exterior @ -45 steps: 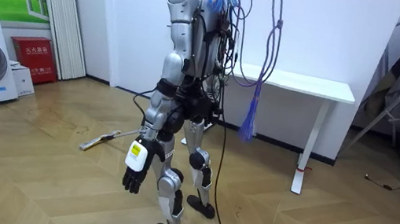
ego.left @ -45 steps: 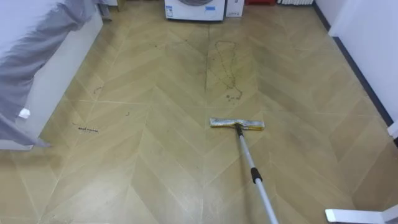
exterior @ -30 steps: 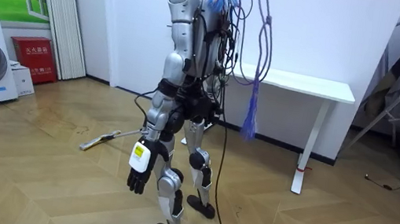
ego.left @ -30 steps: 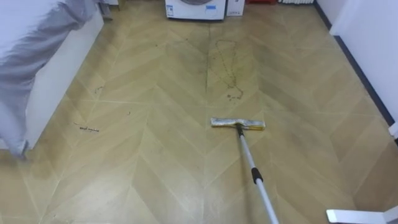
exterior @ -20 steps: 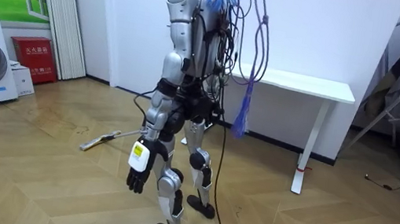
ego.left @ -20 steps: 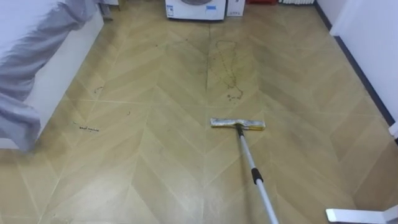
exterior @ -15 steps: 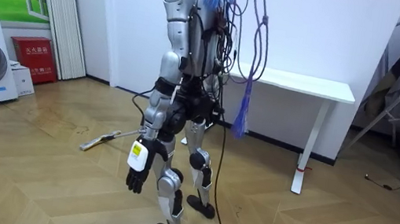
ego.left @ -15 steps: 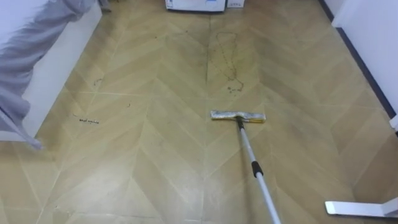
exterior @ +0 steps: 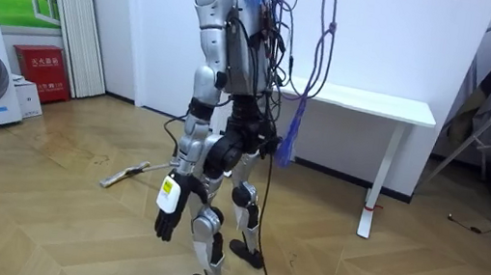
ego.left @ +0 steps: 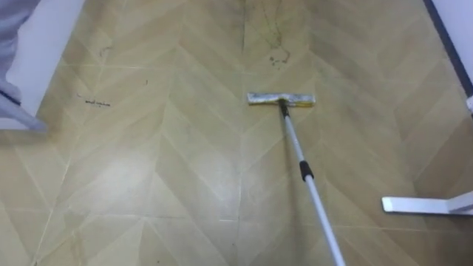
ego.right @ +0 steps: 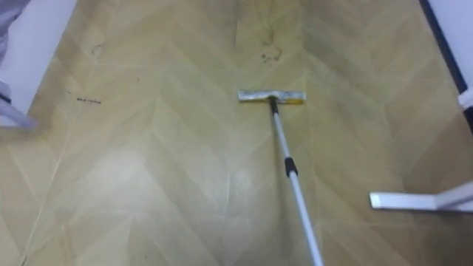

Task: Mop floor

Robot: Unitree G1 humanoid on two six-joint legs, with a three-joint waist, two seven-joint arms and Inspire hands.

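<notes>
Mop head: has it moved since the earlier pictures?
No. Against the red box, the mop head lies where it did; the eye views' shift is the camera's.

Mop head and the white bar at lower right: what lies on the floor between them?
Only bare wood floor separates the mop head from the white bar; the left eye view shows it.

Silver mop pole w/ black collar (ego.left: 299, 161): near end cut by bottom edge of both eye views. Room view: most of the pole hidden behind robot's legs, flat mop head (exterior: 111, 179) pokes out. White flat bar (ego.left: 423, 205) runs off right edge. White furniture panel w/ grey cloth (ego.left: 33, 52) cropped top left. Dark floor marks (ego.left: 276, 56) too blurry to ID. Left robot hand (exterior: 167, 219) hangs at its side, fingers extended
</notes>
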